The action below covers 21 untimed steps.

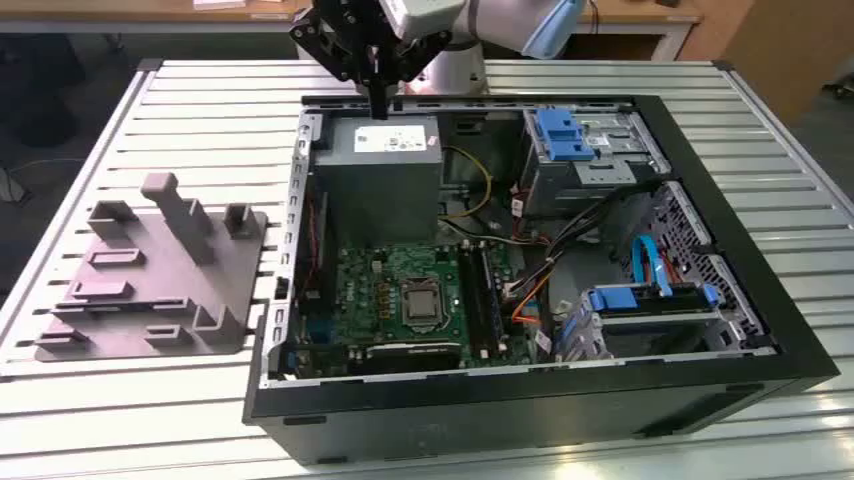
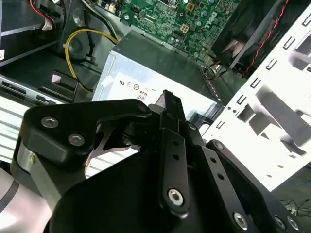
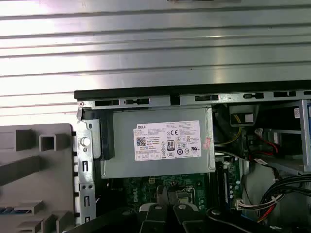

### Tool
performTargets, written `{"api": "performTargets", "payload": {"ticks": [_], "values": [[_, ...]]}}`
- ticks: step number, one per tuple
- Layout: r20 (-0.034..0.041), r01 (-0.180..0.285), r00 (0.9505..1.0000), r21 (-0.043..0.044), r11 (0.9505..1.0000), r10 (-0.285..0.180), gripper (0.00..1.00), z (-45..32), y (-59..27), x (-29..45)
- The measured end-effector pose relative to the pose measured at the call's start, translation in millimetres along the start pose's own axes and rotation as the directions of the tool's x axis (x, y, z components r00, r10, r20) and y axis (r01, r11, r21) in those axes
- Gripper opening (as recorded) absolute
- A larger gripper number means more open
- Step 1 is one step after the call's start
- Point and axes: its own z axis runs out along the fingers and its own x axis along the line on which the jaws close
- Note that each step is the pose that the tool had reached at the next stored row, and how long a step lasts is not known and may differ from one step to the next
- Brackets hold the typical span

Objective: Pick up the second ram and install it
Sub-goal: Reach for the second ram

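gripper above power supply; jaws pinched narrow, contents unclear. second ram judged light, stiff, fragile: take it mid-length, off the contacts.

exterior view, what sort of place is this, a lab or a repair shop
Probably a robotics lab or test bench rather than a repair shop: a robot arm hangs over an open computer case on a slatted metal table, with a grey moulded fixture beside it.
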Motion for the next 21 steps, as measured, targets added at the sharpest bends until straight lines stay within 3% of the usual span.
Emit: {"api": "performTargets", "payload": {"ticks": [6,9,21], "values": [[0.0,0.0,1.0,0.0001,1.0,0.0,0.1,0.0,0.0,0.5],[0.0,0.0,1.0,0.0,1.0,0.0,0.1,-0.2,-0.4,5.4],[0.0006,0.0,1.0,0.0,1.0,0.0,0.1,-1.0,-4.3,56.6]]}}
